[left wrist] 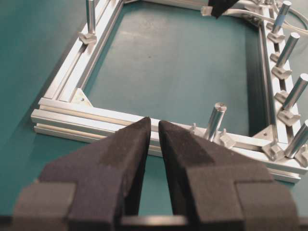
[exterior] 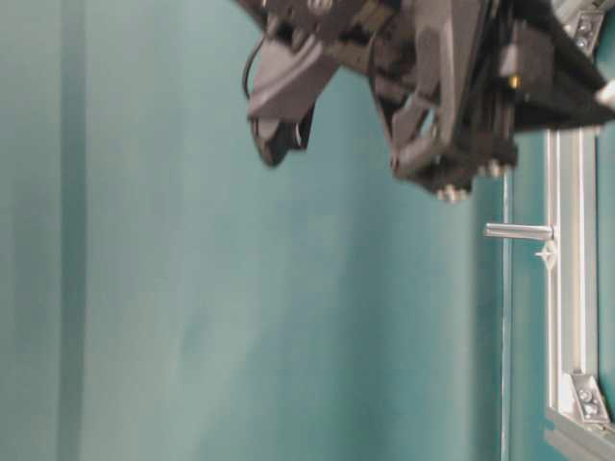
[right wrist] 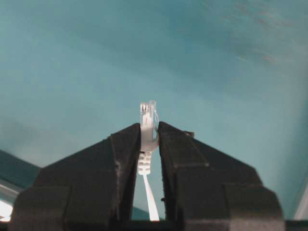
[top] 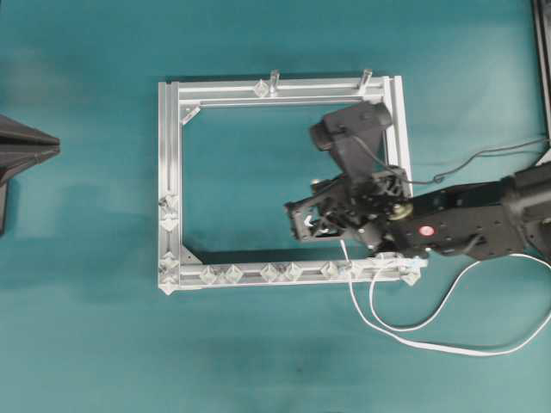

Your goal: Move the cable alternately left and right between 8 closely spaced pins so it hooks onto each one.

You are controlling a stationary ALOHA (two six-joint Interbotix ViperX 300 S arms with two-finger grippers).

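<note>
The right gripper (right wrist: pixel 150 139) was clenched on the plug end of the cable (top: pixel 448 344), the white plug pinched between its fingertips with the tip standing proud of them and the cord running back between the jaws. In the overhead view this gripper (top: pixel 303 225) sat inside the frame (top: pixel 168 172), right of centre and just above the bottom rail, with its arm reaching in from the right edge. The cable came off the gripper, crossed the bottom rail near its right end and lay in a long loop on the table (top: pixel 86 344) at lower right. The pins (top: pixel 269 273) stood in one row along that bottom rail, their line running left to right across the picture. How many of the right-hand pins the cable had caught could not be told, as the arm covered them. The pins to the left looked bare, so the remaining work lay below and to the left of the gripper. The left gripper (left wrist: pixel 153 129) was empty, jaws apart with a narrow gap, parked off the frame's left side, well away from the cable. The right arm was plainly the nearer.
</note>
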